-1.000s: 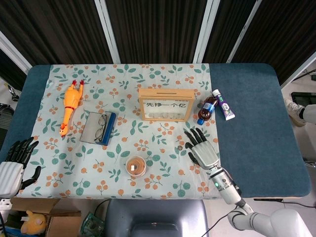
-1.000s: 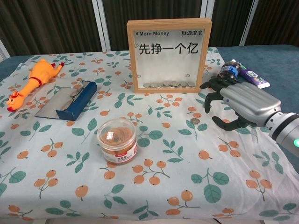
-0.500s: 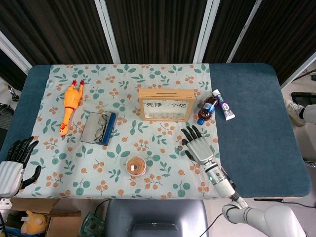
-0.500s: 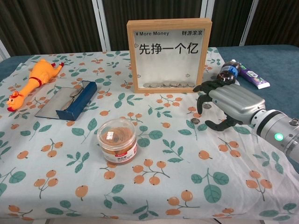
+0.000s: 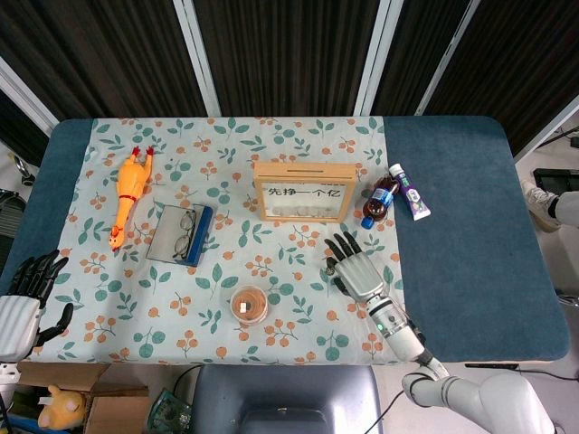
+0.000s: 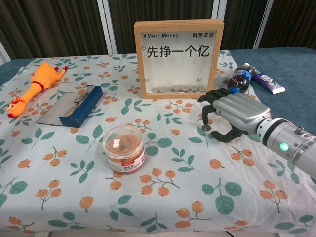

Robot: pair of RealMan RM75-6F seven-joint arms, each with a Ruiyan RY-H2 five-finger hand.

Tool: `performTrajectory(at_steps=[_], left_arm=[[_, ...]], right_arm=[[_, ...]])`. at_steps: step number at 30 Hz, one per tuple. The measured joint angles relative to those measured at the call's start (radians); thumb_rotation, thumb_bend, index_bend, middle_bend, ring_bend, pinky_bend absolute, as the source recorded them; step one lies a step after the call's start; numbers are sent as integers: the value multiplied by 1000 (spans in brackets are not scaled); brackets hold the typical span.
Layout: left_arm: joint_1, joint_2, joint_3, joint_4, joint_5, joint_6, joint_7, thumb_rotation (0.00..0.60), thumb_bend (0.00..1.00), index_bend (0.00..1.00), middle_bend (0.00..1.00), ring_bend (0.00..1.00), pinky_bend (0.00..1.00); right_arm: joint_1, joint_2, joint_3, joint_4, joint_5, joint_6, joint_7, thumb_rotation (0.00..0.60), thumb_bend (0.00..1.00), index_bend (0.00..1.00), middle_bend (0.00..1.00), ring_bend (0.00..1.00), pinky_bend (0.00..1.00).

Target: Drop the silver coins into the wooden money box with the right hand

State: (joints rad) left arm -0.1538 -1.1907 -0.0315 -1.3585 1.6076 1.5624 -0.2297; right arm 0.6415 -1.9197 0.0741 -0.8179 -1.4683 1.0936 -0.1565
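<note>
Chest view: right hand (image 6: 228,112) hovers low over the floral tablecloth (image 6: 163,177), palm down, fingers spread and curled downward, nothing held. One fingertip (image 6: 208,127) sits right at a loose silver coin (image 6: 202,131) on the cloth; contact or a small gap, cannot tell. The coin lies at about 5 o'clock from the wooden money box (image 6: 178,58), near it.

The box stands upright at cloth centre-rear, with more silver coins piled along the bottom behind its clear front.

Head view: left hand (image 5: 25,298) is at the table's left edge, off the cloth, fingers apart, holding nothing. Right hand (image 5: 355,268) is at 5 o'clock from the box (image 5: 304,192).

Other items, chest view: a round plastic jar (image 6: 124,148) at 7 o'clock from the box; a blue case with glasses (image 6: 74,105) at 9 o'clock; a yellow rubber chicken (image 6: 35,85) further left; a dark bottle (image 6: 240,76) lying at 3 o'clock, and a tube (image 6: 266,81) just beyond it.
</note>
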Motion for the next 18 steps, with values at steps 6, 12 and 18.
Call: performTrajectory(at_steps=[6, 12, 18], left_arm=[[1, 1, 0, -1, 2, 4, -1, 600, 455, 0, 0, 0, 0], [2, 2, 0, -1, 3, 5, -3, 600, 454, 0, 0, 0, 0], [3, 2, 0, -1, 4, 7, -2, 600, 455, 0, 0, 0, 0]], right_arm=[[3, -10, 5, 11, 3, -13, -10, 600, 529, 576, 221, 11, 107], [5, -10, 12, 11, 6, -20, -11, 600, 529, 578, 220, 11, 107], [7, -6, 13, 5, 3, -22, -15, 600, 529, 584, 221, 11, 107]])
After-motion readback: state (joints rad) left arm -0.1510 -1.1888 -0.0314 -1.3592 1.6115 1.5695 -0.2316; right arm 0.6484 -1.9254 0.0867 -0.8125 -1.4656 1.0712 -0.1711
